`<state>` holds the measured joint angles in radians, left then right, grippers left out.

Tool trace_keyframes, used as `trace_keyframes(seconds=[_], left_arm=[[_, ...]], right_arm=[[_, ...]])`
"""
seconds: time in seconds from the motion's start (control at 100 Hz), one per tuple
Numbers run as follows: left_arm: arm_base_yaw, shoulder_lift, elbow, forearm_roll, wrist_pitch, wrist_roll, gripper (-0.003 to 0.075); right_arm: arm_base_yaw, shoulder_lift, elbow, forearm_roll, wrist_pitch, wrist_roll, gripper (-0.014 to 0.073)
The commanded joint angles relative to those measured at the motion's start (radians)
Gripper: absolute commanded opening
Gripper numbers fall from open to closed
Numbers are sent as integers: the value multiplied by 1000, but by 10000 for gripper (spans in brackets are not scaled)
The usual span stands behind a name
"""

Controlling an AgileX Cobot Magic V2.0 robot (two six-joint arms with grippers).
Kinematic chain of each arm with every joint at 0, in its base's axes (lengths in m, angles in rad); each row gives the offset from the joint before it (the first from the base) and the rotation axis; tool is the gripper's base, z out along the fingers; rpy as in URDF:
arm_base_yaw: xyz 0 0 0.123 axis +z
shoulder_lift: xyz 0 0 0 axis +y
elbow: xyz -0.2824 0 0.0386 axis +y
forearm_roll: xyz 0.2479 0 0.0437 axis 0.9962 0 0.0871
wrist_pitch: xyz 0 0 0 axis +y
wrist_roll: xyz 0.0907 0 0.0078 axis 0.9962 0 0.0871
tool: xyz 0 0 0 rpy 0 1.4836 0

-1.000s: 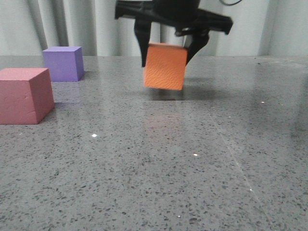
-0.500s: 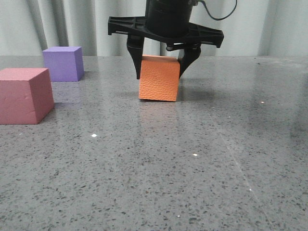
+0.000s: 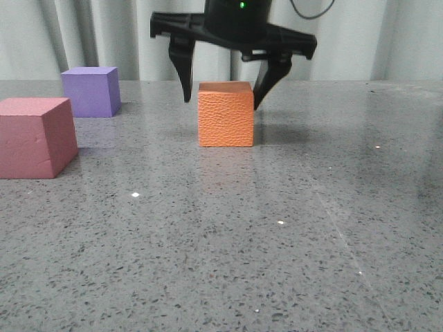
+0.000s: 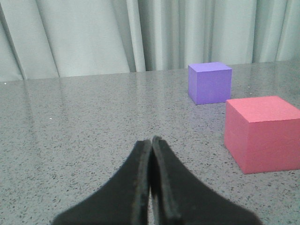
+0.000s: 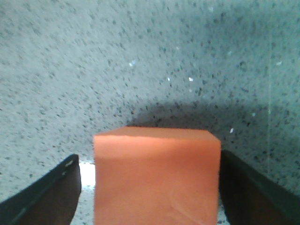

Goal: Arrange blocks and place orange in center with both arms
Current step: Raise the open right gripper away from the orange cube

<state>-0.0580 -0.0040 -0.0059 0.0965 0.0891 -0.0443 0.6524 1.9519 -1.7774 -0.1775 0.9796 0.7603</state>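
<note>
The orange cube [image 3: 225, 114] with a pebbled surface stands flat on the grey speckled table [image 3: 291, 249], near the middle. My right gripper [image 3: 221, 104] hangs over it, open, one finger on each side with a small gap. In the right wrist view the cube [image 5: 157, 180] sits between the spread fingers of the gripper [image 5: 150, 161]. The red-pink cube [image 3: 34, 137] is at the left and the purple cube [image 3: 90, 91] behind it. My left gripper [image 4: 151, 140] is shut and empty, low over the table, with the red-pink cube [image 4: 262, 133] and purple cube [image 4: 210, 83] ahead of it.
Pale curtains [image 3: 83, 34] hang behind the table's far edge. Bare tabletop lies in front of the orange cube and to its right.
The right gripper lowered the tilted orange cube onto the table, set it flat, then opened its fingers and let go. The other cubes have not moved.
</note>
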Motion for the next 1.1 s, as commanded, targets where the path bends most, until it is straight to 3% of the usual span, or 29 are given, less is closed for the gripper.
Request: trace_keyframes(seconds=[0.0,0.27,0.49,0.68,1.09], left_arm=[[4,-33,56,-1,-77,2,-19],[4,-33,56,-1,-77,2,-19],[4,-33,56,-1,-77,2,-19],[4,-33,56,-1,-77,2,-19],[4,-33,56,-1,-77,2,-19]], right_arm=[[1,-81,-63,-50,4,-15,593],[-10,-209,-105,-186,54,-69,593],[-64,-351,-47,-197,50,-175,593],[-119,-522,149,-222,-3,-219,593],[-293,-986,744,-281,-90,-227,591]])
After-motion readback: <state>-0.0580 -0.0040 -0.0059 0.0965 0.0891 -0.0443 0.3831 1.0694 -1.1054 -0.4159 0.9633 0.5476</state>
